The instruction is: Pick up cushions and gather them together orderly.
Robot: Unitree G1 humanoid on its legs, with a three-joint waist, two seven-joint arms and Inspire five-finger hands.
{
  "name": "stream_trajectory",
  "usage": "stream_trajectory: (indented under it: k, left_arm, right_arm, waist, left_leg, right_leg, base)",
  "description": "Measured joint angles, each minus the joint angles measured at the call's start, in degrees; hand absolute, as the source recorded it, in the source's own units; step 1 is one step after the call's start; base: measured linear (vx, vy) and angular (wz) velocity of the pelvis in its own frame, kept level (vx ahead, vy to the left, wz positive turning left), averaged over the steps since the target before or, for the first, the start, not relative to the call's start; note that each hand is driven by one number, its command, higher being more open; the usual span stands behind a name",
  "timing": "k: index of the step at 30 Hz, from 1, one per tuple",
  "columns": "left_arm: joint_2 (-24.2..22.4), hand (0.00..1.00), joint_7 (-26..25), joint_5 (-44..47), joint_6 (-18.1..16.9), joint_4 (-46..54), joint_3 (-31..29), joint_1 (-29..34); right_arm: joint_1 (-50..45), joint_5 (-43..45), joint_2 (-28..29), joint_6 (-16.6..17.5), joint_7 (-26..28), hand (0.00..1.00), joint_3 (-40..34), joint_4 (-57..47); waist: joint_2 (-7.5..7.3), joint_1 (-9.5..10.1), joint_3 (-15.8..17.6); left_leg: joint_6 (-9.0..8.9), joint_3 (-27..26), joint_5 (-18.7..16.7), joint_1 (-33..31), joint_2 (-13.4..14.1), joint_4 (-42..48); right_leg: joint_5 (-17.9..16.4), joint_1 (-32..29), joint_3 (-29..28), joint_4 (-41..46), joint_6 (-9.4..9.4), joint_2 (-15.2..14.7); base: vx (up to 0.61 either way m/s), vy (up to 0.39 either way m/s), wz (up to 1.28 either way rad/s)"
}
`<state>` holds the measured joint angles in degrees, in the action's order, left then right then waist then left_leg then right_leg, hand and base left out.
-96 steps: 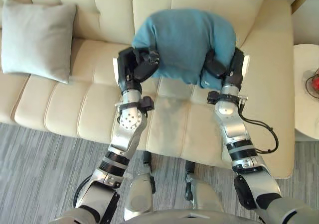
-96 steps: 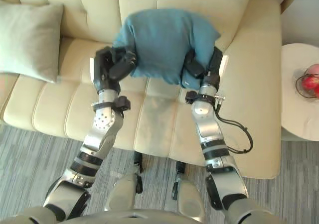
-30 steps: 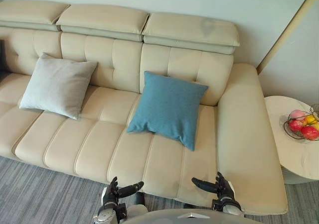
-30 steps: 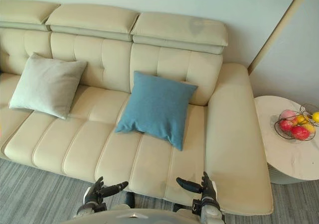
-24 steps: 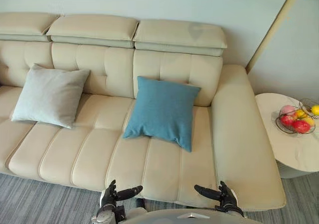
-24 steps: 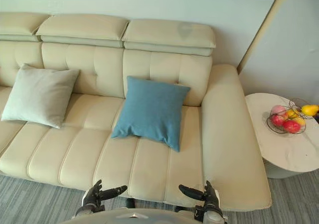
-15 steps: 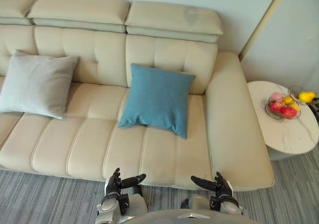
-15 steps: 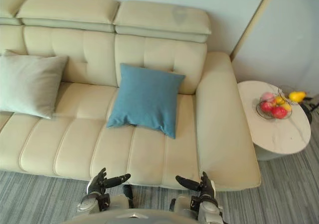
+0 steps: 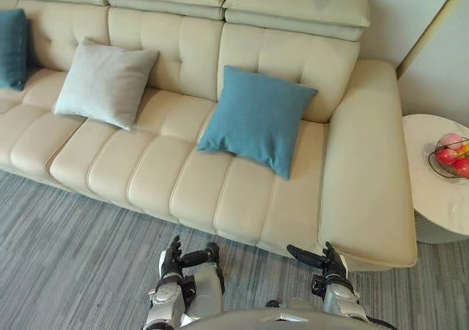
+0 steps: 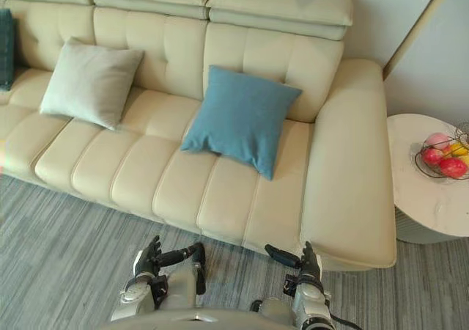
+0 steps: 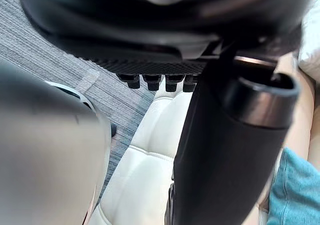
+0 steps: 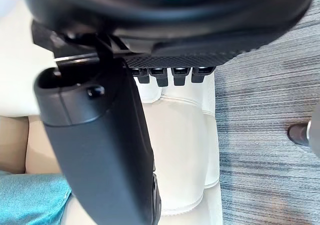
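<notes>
1. The blue cushion (image 9: pixel 258 119) leans on the sofa (image 9: pixel 366 198) back at centre frame.
2. The grey cushion (image 9: pixel 105 83) sits upper left, well apart; the dark teal cushion (image 9: pixel 12 48) is at the left edge.
3. The left hand (image 9: pixel 173 258) and right hand (image 9: pixel 331 260) are at bottom centre over the carpet (image 9: pixel 66 257), fingers straight, holding nothing.

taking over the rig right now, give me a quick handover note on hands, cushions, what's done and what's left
Left hand: open, empty, low in front of the sofa.
Right hand: open, empty, likewise.
Cushions: blue cushion leans on the backrest towards the sofa's right end; grey cushion further left; dark teal cushion at the far left edge. All apart.
Done: nothing gathered yet.
Left: bring the three side by side.
</notes>
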<state>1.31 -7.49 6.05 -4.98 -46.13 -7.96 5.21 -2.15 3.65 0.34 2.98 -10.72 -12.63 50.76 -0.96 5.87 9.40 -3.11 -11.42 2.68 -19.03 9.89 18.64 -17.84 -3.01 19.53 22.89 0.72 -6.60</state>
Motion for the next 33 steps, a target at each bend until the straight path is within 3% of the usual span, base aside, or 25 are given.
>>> stream_trajectory:
  k: [1, 2, 4, 6, 7, 8, 10, 16, 20, 24, 25, 33]
  left_arm:
    - [0.03, 1.0, -0.04, -0.02, 0.0, -0.02, 0.02, 0.11]
    - [0.02, 1.0, -0.02, -0.02, 0.0, -0.02, 0.03, 0.1]
    - [-0.29, 1.0, 0.11, -0.05, 0.03, -0.3, 0.01, 0.19]
    - [-0.64, 1.0, 0.37, -0.41, 0.04, -0.37, -0.14, 0.48]
    - [-0.41, 1.0, 0.39, -1.31, 0.04, -0.62, 0.04, 0.74]
    - [0.8, 1.0, 0.37, -2.38, 0.08, -1.75, 0.54, 0.77]
    - [1.85, 1.0, 0.37, -3.6, 0.12, -3.81, 1.44, 0.81]
    - [2.8, 1.0, 0.24, -4.54, 0.33, -7.14, 2.49, 1.1]
    - [3.0, 1.0, -0.03, -4.51, 0.46, -8.22, 1.73, 1.14]
    - [2.73, 1.0, 0.03, -4.5, 0.57, -9.51, 0.55, 0.58]
    - [2.87, 1.0, -0.18, -4.49, 0.57, -12.84, -1.93, -0.3]
    - [2.86, 1.0, -0.18, -4.49, 0.57, -12.87, -1.93, -0.3]
  right_arm:
    - [-0.6, 0.54, -0.23, 0.01, -0.12, 1.0, -0.06, -0.05]
    - [-0.85, 0.62, -0.36, 0.02, -0.18, 1.0, -0.05, -0.11]
    - [-1.49, 0.95, -0.34, -0.02, -0.24, 1.0, -0.94, -0.11]
    - [-1.56, 0.98, 0.06, -0.24, -0.15, 1.0, -2.11, -0.05]
    - [-1.7, 0.96, 1.01, -0.3, 0.26, 1.0, -2.04, 0.17]
    - [-1.51, 0.94, 2.1, -0.28, 0.73, 1.0, -2.02, 0.67]
    - [-0.7, 0.92, 2.22, -0.23, 0.94, 1.0, -2.22, 2.73]
    - [0.35, 0.91, 0.93, -0.38, 0.75, 1.0, -4.6, 6.51]
    - [0.0, 0.93, 0.66, -0.81, 0.13, 1.0, -6.53, 8.08]
    - [-0.03, 0.94, -0.08, -0.96, -0.09, 1.0, -6.59, 8.09]
    - [0.95, 0.9, -0.47, -1.48, -0.33, 1.0, -8.74, 10.3]
    - [0.83, 0.89, -0.47, -1.48, -0.33, 1.0, -8.74, 10.31]
  waist:
    - [-0.2, -0.16, -0.14]
    - [-0.19, -0.17, -0.19]
    - [0.28, -0.54, -0.48]
    - [0.62, -0.87, -0.75]
    - [-0.03, -1.29, -1.34]
    - [-1.26, -1.79, -2.24]
    - [-1.86, -2.4, -2.91]
    - [-0.08, -3.03, -3.48]
    - [-0.3, -3.12, -3.5]
    - [-0.73, -3.39, -3.54]
    - [0.11, -3.38, -4.1]
    - [0.12, -3.39, -4.1]
  left_leg:
    - [0.31, -0.06, -4.29, 0.33, 0.25, 4.83]
    - [0.25, -0.06, -6.39, 0.67, 0.58, 7.3]
    - [-0.96, 0.0, -12.13, 3.6, 2.38, 11.95]
    - [-1.75, -0.29, -12.6, 4.45, 1.88, 9.69]
    - [-1.83, -0.25, -12.54, 5.57, 0.59, 6.09]
    - [-1.5, -0.71, -10.07, 6.82, -1.3, 1.44]
    - [-0.64, -1.53, -6.43, 9.86, -3.57, -5.45]
    - [0.63, -2.38, 0.57, 14.95, -6.1, -17.22]
    - [0.66, -2.36, 3.61, 19.67, -6.26, -23.65]
    - [0.65, -2.49, 3.6, 20.41, -6.41, -23.66]
    - [0.42, -2.53, 1.95, 23.26, -7.05, -23.71]
    - [0.41, -2.44, 1.95, 23.34, -7.06, -23.77]
  right_leg:
    - [0.29, -0.26, 0.38, 0.24, 0.06, -0.61]
    - [0.52, -0.51, 0.4, 0.29, 0.13, -1.02]
    - [1.61, -1.0, 0.43, 0.63, 1.5, -2.1]
    - [2.42, -0.85, 0.47, -0.24, 2.88, -2.22]
    - [3.8, -0.67, 0.45, -2.78, 3.73, -2.25]
    - [6.08, -0.37, 0.27, -5.96, 3.96, -2.76]
    - [9.26, 1.38, -0.09, -10.87, 4.51, -3.21]
    - [14.38, 3.26, -1.27, -17.37, 4.35, -2.56]
    - [14.96, 4.83, -2.32, -18.32, 3.73, -1.51]
    - [15.09, 5.25, -3.51, -18.45, 3.61, -1.45]
    - [15.88, 8.28, -6.33, -21.62, 3.61, -1.28]
    - [15.93, 8.5, -6.12, -21.62, 3.69, -1.29]
  base:
    - [-0.1, 0.078, 0.23]
    - [-0.09, 0.131, 0.14]
    - [-0.07, 0.181, 0.1]
    - [-0.08, 0.18, 0.12]
    - [-0.12, 0.211, 0.11]
    - [-0.11, 0.192, 0.06]
    - [-0.05, 0.096, 0.01]
    - [-0.07, 0.044, -0.09]
    - [-0.05, -0.012, -0.13]
    - [-0.03, 0.002, -0.08]
    - [0.0, 0.0, 0.0]
    - [0.0, 0.0, 0.01]
